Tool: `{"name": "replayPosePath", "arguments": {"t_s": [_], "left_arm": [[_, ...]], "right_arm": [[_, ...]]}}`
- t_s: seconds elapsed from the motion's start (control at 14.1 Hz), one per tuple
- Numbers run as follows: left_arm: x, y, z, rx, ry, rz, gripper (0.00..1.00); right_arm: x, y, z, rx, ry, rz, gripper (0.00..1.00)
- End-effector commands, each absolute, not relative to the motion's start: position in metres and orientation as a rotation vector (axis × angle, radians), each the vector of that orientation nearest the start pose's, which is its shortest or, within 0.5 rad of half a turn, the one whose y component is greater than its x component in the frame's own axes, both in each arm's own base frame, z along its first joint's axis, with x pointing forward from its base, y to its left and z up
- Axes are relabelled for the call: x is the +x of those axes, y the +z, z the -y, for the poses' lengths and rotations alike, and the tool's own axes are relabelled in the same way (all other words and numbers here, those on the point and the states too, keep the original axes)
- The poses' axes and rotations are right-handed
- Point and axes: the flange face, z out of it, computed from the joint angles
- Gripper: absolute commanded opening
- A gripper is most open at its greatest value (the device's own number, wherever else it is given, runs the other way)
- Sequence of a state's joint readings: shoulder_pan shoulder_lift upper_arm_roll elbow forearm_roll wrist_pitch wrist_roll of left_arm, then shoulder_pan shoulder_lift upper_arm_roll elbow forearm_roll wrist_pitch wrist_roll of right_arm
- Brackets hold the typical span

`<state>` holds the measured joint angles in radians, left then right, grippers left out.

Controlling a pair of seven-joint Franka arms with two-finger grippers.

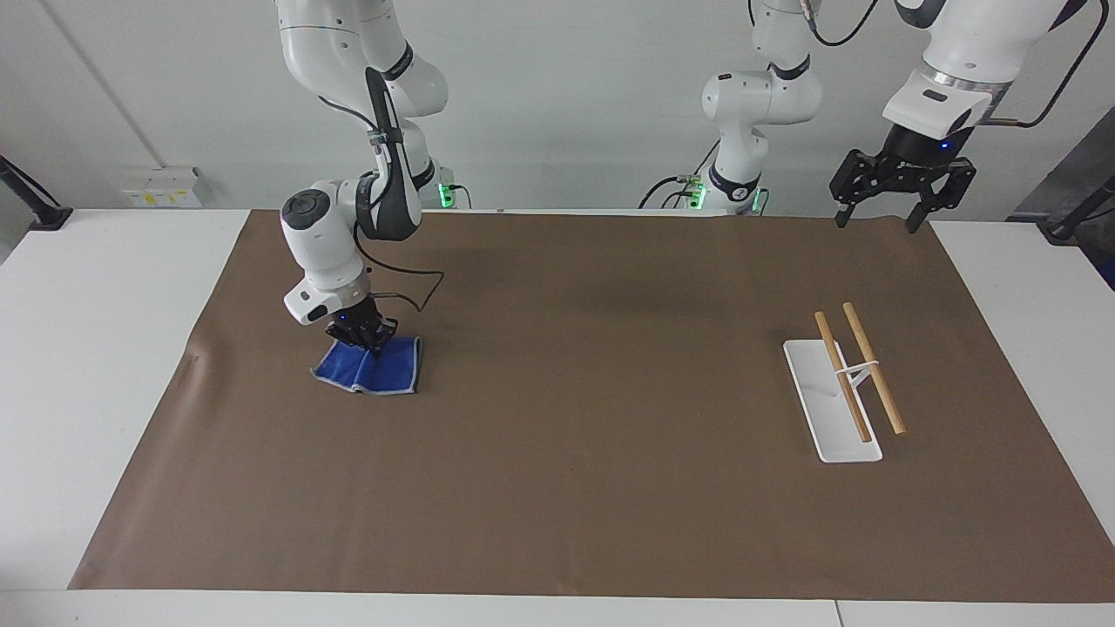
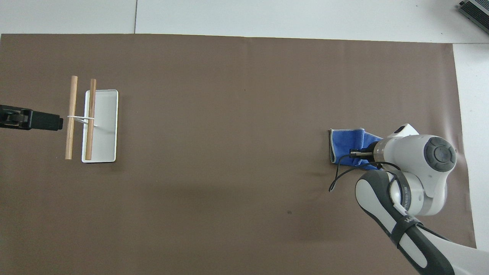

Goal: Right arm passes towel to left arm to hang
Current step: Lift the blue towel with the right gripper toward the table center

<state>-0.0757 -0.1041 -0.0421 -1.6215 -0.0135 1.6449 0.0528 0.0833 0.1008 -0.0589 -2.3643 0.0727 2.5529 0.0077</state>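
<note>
The blue towel (image 1: 373,369) (image 2: 345,148) lies on the brown mat toward the right arm's end of the table, bunched up along its edge nearest the robots. My right gripper (image 1: 359,334) (image 2: 356,153) is down on that edge, shut on the towel with the cloth pinched into a ridge. My left gripper (image 1: 888,193) hangs high in the air over the mat's edge near the left arm's base, open and holding nothing. In the overhead view only the left gripper's dark tip (image 2: 36,120) shows, beside the rack.
A white rack (image 1: 831,399) (image 2: 101,126) with two wooden bars (image 1: 873,367) (image 2: 71,117) stands on the mat toward the left arm's end. The brown mat (image 1: 592,392) covers most of the white table.
</note>
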Motion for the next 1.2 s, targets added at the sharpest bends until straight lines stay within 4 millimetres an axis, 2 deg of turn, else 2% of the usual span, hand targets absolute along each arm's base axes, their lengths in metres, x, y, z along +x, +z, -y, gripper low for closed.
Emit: {"name": "replayPosePath", "arguments": {"t_s": [0.0, 0.21, 0.35, 0.5, 0.99, 1.13], "left_arm": [[0.521, 0.666, 0.074, -3.138, -0.234, -0.275, 1.00], [0.521, 0.666, 0.077, -3.138, -0.234, -0.280, 1.00], [0.517, 0.670, 0.077, -3.136, -0.236, -0.284, 1.00], [0.516, 0.677, 0.077, -3.133, -0.260, -0.287, 1.00], [0.517, 0.677, 0.079, -3.134, -0.289, -0.303, 1.00], [0.520, 0.678, 0.082, -3.234, -0.319, -0.285, 1.00]], "right_arm": [[0.533, 0.322, -0.021, -3.075, -0.082, -0.033, 0.00], [0.545, 0.345, -0.027, -3.069, -0.100, 0.003, 0.00], [0.552, 0.360, -0.050, -3.061, -0.123, 0.067, 0.00], [0.559, 0.376, -0.064, -3.051, -0.146, 0.091, 0.00], [0.585, 0.443, -0.102, -2.689, -0.227, -0.161, 0.00], [0.593, 0.458, -0.115, -2.570, -0.239, -0.225, 0.00]]}}
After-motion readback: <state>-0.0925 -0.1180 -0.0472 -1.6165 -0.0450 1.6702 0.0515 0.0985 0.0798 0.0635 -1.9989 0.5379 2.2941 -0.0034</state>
